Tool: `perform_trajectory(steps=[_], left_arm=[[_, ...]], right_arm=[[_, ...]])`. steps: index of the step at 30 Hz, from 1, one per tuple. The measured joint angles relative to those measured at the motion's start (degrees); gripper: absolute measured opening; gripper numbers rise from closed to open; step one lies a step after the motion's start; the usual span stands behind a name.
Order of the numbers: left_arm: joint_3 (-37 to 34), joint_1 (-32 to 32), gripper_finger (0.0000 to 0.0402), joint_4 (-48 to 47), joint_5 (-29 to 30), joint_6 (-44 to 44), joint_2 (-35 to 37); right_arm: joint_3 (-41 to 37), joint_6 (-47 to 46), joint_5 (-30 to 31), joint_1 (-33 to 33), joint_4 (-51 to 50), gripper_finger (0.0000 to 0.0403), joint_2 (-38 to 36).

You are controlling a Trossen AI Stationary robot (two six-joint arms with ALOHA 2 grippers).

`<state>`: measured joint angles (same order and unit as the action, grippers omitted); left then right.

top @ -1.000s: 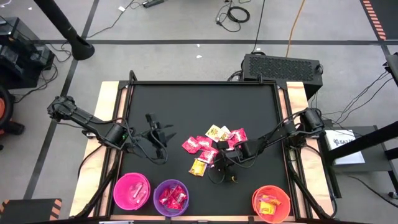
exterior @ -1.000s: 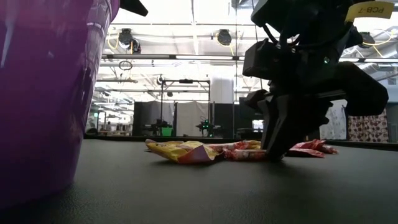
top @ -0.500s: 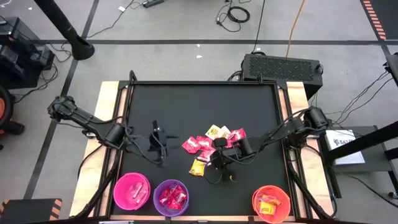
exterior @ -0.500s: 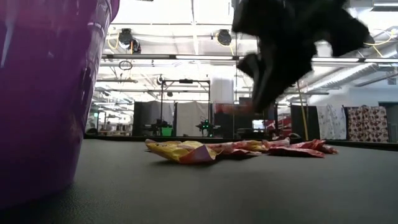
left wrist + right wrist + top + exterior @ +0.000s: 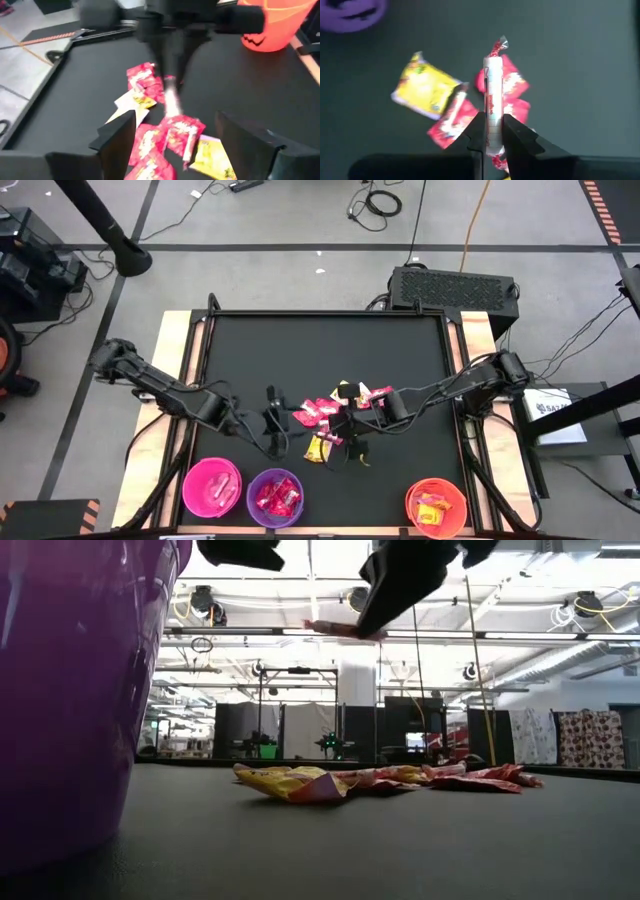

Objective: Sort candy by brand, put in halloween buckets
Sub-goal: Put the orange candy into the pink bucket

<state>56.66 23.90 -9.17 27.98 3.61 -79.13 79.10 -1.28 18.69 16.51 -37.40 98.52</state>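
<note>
- My right gripper (image 5: pixel 491 131) is clenched on a pale pink-white candy roll (image 5: pixel 492 92), lifted clear above the candy pile (image 5: pixel 335 412) mid-table.
- My left gripper (image 5: pixel 175 135) — fingers spread wide, holding nothing — hangs just beside that pile.
- Pink bucket (image 5: pixel 211 486), purple bucket (image 5: pixel 275 497), orange bucket (image 5: pixel 437 507) line the near edge.

The table (image 5: pixel 400 350) top is matt black, edged in pale bare wood. 3 buckets are smooth glossy plastic, the purple bucket (image 5: pixel 70 690) translucent. Candy (image 5: pixel 172 135) wrappers look shiny, crinkled foil.
</note>
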Motion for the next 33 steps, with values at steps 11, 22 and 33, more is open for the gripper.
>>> perform_trajectory(steps=[11, 22, 33], left_arm=[[0.02, -4.29, 0.0283, 4.24, 1.83, -1.15, -6.83], [0.02, -6.98, 0.0282, 8.16, 2.04, -5.91, -11.4], [0.04, -7.12, 0.02, 9.55, 1.35, -8.54, -11.5]], right_arm=[[0.05, -1.66, 5.5, -1.19, -0.63, 0.0038, 0.0], [0.03, -1.62, 5.54, -1.59, 1.06, 0.0038, 0.0], [0.03, -1.53, 5.49, -1.59, 1.26, 0.0038, 0.0]])
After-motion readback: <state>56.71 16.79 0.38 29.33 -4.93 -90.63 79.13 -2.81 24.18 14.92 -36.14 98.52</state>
